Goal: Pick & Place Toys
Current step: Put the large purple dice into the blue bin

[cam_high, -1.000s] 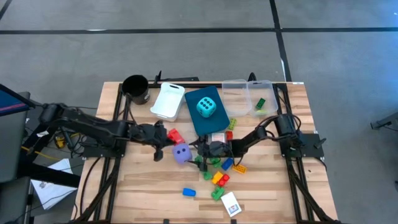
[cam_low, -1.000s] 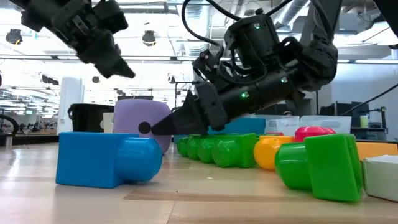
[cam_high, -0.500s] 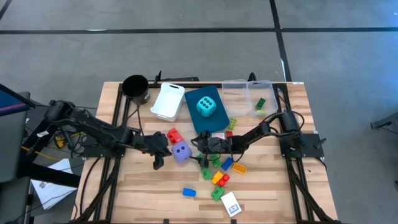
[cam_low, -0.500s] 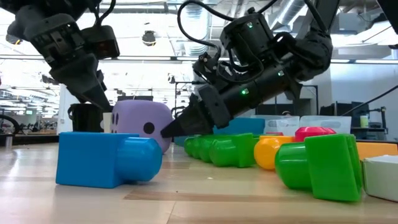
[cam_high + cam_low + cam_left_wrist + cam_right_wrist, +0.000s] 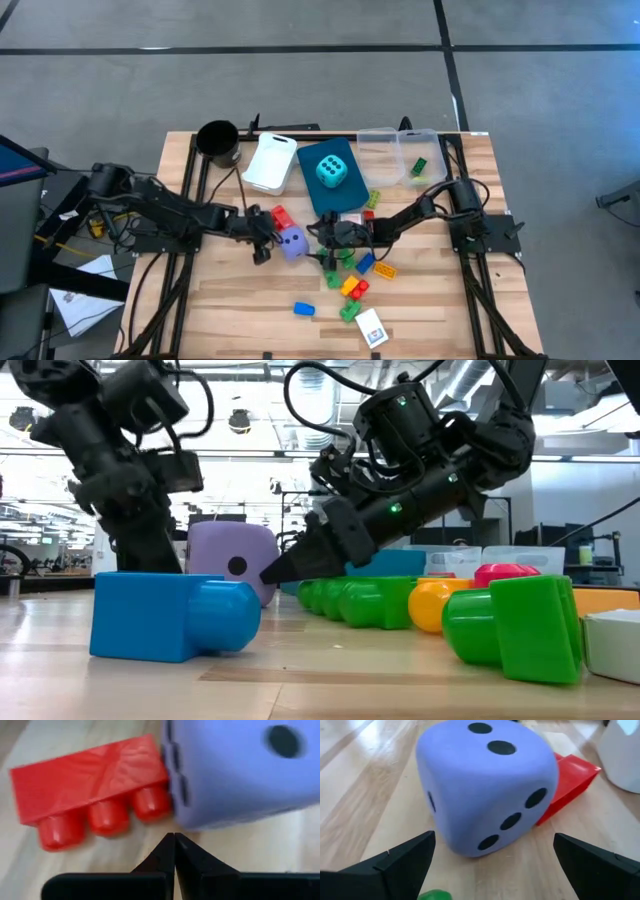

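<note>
Nearest the front edge of the wooden slatted surface (image 5: pixel 240 320) lies one small flat white card (image 5: pixel 370 327) with a dark printed patch, and to its left one small blue plastic brick (image 5: pixel 303 309) sits alone. Just beyond the card is a tight cluster of small plastic bricks (image 5: pixel 351 287): I count about two green, one red and one yellow-orange there, with one more blue brick (image 5: pixel 365 264) and one orange brick (image 5: pixel 385 271) a little farther back and to the right; the exact count of greens in the heap I cannot tell.

In the middle of the surface stands the one purple foam die with black dots (image 5: pixel 292 244). The left gripper (image 5: pixel 262 243) sits low just to its left, fingers pressed together into a single point, holding nothing; one red three-stud plastic brick (image 5: pixel 90 797) lies touching the die on that side. The right gripper (image 5: pixel 322 236) is just to the die's right, fingers (image 5: pixel 395 862) spread wide and empty, aimed at the die, with a green brick close beneath it.

Farther back, one cyan die with dark dots (image 5: pixel 332 172) rests on the dark blue rectangular bin (image 5: pixel 322 200). A flat reddish card (image 5: pixel 352 220) lies at that bin's near edge, and one green brick (image 5: pixel 374 198) is beside it on the right. Left of it stands one white rectangular bin (image 5: pixel 270 162), and farther left one black round cup (image 5: pixel 217 143). On the far right is one clear plastic bin (image 5: pixel 398 150) holding a single green brick (image 5: pixel 419 166).
</note>
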Controlling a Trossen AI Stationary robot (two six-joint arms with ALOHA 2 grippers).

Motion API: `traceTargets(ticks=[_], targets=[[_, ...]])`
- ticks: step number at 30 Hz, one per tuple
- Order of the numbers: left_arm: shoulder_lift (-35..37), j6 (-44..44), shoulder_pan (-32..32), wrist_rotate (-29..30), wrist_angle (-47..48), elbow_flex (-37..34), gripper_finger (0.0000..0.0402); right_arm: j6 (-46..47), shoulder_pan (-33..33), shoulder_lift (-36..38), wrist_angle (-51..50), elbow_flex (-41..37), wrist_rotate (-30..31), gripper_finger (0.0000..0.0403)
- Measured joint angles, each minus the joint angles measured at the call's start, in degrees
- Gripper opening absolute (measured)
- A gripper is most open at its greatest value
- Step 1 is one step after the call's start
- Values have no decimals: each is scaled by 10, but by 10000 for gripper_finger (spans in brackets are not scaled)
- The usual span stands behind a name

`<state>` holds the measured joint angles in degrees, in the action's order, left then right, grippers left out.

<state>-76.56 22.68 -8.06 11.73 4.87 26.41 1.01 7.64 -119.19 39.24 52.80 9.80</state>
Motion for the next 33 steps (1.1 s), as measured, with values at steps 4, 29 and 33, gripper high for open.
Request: traceTargets(ticks=[4,29,33], targets=[[-18,-27,25,8,-10,0,0,-1,0,0,0,0,-12,400],[-16,2,62,-90,48,1,0,16,5,0,-6,0,-9,400],[-17,3,53,-139,31,0,0,16,5,0,-5,0,-8,400]])
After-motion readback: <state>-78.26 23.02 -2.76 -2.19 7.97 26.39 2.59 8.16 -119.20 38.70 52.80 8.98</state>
